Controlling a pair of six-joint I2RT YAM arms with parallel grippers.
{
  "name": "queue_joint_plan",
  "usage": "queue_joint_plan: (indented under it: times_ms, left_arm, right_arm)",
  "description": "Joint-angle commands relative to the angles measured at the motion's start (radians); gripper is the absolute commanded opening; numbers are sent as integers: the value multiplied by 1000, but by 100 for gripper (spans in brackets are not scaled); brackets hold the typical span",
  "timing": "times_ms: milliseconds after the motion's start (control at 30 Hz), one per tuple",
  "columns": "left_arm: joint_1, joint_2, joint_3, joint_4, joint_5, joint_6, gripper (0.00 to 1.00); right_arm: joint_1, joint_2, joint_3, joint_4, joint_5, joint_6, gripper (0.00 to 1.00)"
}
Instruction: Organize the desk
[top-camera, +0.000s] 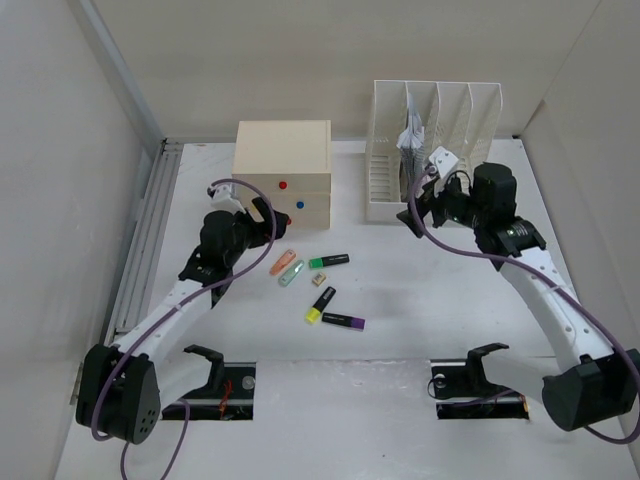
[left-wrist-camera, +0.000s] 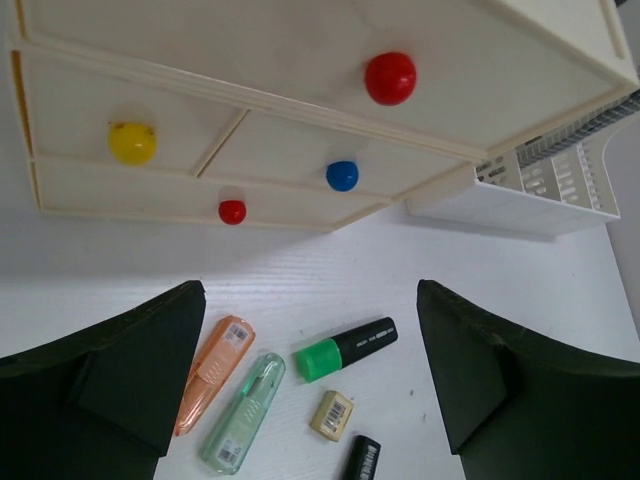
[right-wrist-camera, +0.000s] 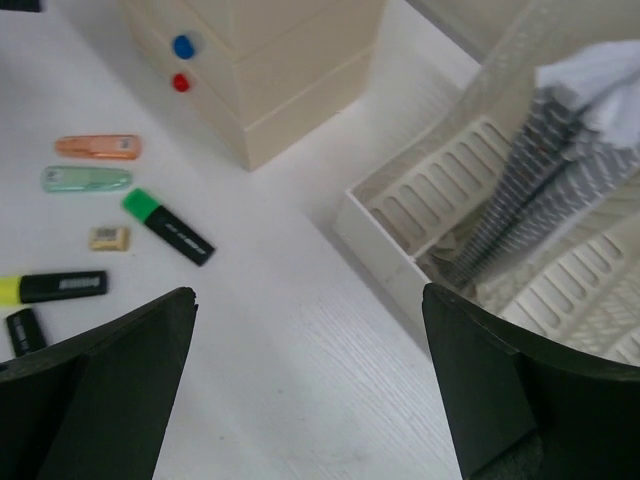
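The white desk (top-camera: 420, 300) holds a loose cluster at its middle: an orange correction tape (top-camera: 282, 262), a mint one (top-camera: 291, 272), a green highlighter (top-camera: 329, 262), a small eraser (top-camera: 320, 280), a yellow highlighter (top-camera: 320, 305) and a purple highlighter (top-camera: 343, 321). My left gripper (top-camera: 262, 215) is open and empty, above the desk in front of the drawer box. Its wrist view shows the orange tape (left-wrist-camera: 212, 372), mint tape (left-wrist-camera: 243, 412), green highlighter (left-wrist-camera: 346, 349) and eraser (left-wrist-camera: 332, 415) between the fingers. My right gripper (top-camera: 420, 200) is open and empty, over bare desk (right-wrist-camera: 300, 330) beside the rack.
A cream drawer box (top-camera: 283, 170) with coloured knobs stands at the back centre. A white slotted file rack (top-camera: 430, 140) at the back right holds a folded checked cloth item. A grey rail (top-camera: 150, 220) runs along the left edge. Two dark cutouts (top-camera: 225, 390) sit near the arm bases.
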Motion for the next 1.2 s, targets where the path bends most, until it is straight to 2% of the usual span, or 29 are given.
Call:
queue_joint_plan:
  times_ms: [0,100,333,400,567,900,1067,1167]
  left_arm:
    - [10,-18,-16,98,-53,-54,87]
    - [22,10,20,31,-112,-54,100]
    - [73,-3,-24,90,-104,-89,100]
    - [73,10,-35,119,-104,-100,92]
    - [73,54,-87,208,-113,-112,82]
    - [91,102,-96,288,-122,-121,68]
    - [112,152,-85,319,-122,-130,56]
    - [122,188,-61,319,-122,-130,56]
  right_arm:
    - [7,-8,56,67,214,35,100]
    - [7,-19,66,67,240,35,100]
    - [7,-10,66,58,202,26,100]
    - [7,-10,66,58,202,26,100]
    - [7,-10,56,58,202,26,100]
    - [7,9,56,67,193,35,100]
    - [7,9,47,76,193,44,100]
    - [7,9,47,76,183,44,100]
